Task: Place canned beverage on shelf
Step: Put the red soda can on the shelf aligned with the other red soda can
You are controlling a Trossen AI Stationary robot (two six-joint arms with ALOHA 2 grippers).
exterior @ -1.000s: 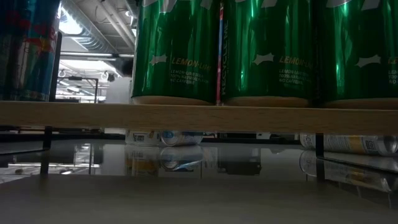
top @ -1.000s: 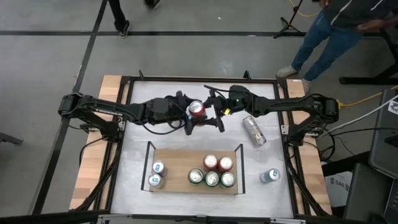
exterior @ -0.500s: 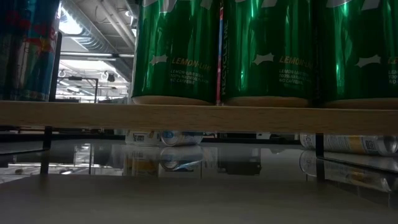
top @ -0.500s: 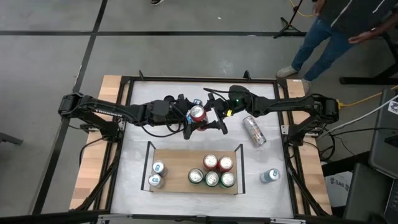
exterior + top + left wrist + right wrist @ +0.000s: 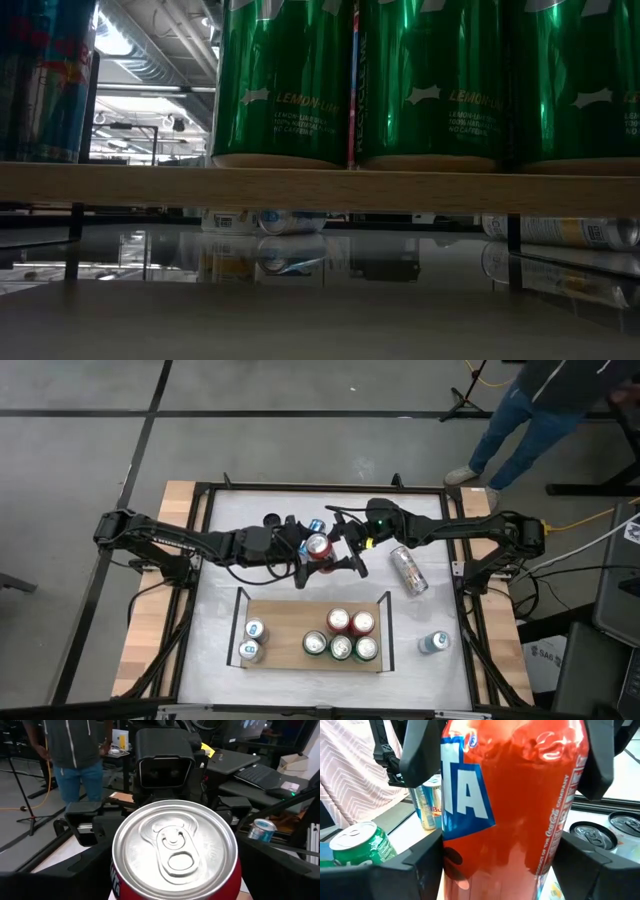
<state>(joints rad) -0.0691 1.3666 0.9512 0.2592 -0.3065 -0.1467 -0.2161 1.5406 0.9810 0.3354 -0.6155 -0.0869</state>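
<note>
Pinching the red aluminium drink can (image 5: pixel 318 546) between both sides of the right gripper (image 5: pixel 337 552), upright and seemingly off the white tabletop (image 5: pixel 220 560), mid-table behind the light-brown wooden shelf board with black end rails (image 5: pixel 290 630). Straddling the same can from the left side with the left gripper (image 5: pixel 305 552); not managing to tell whether clamped or merely around it. Looking like a handover or two-arm steadying, so judging the good way: committing to one firm grip before loosening the other, gripping on the can body rather than the rim, staying vertical, then travelling toward the shelf and lowering into bare wood. Aiming probably for the open middle stretch, between the two silver-blue cans (image 5: pixel 252 640) at the left end and the cluster on the right. Watching that cluster: two red-topped cans (image 5: pixel 350 622) in back, three green cans (image 5: pixel 341 648) in front, packed touching, easy to knock with a wide gripper. Minding the black rails at the short ends too. Noting off the shelf a silver can lying on its side (image 5: pixel 408 570) just beside the right arm, a blue-white can standing (image 5: pixel 433 643) near the table's right edge, and small cans (image 5: pixel 316 525) behind the grippers. Spotting a person in jeans (image 5: pixel 530 410) on the floor beyond the table, well apart.
</note>
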